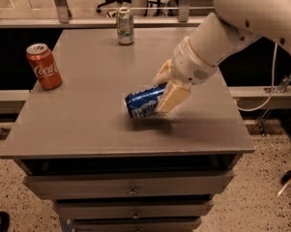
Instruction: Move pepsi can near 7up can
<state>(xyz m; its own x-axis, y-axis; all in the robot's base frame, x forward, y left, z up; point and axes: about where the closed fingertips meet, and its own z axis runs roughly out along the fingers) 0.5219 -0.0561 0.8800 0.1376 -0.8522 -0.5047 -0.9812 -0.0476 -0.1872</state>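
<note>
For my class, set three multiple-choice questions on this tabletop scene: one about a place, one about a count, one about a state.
1. Where does the 7up can stand?
A) at the far edge of the table
B) at the near edge
C) in a drawer

2. How many cans are there?
A) two
B) three
C) four

3. How is the pepsi can?
A) upright and untouched
B) on its side in the gripper
C) crushed flat

Answers:
1 A: it stands upright at the far edge.
2 B: 7up, pepsi and the red Coca-Cola can.
3 B: it lies sideways over mid-table with the gripper's fingers shut on it.
</note>
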